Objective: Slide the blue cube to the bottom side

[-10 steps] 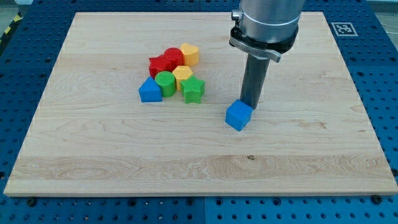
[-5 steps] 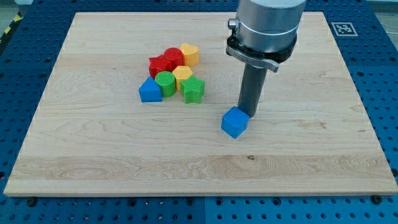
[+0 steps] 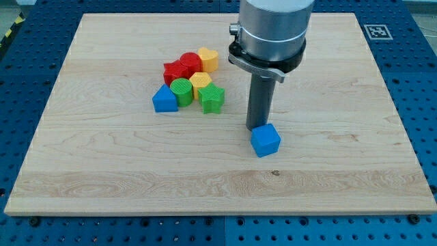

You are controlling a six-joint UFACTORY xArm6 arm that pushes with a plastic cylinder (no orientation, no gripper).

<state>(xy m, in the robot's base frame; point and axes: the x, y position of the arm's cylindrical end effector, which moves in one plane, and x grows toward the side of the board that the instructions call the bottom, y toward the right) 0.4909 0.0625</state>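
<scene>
The blue cube [image 3: 265, 140] lies on the wooden board [image 3: 102, 171], a little right of the middle and toward the view's bottom. My tip [image 3: 257, 128] rests just above and slightly left of the cube, touching its upper-left edge. The dark rod rises from there to the grey arm body [image 3: 272, 27] at the view's top.
A cluster of blocks sits upper left of the cube: two red blocks [image 3: 181, 67], a yellow block [image 3: 207, 59], a second yellow block [image 3: 199, 82], a green cylinder [image 3: 181, 91], a green star-like block [image 3: 212, 99] and a blue block [image 3: 164, 100].
My tip has moved toward the view's left and down. The blue cube has slid further toward the view's bottom and turned slightly.
</scene>
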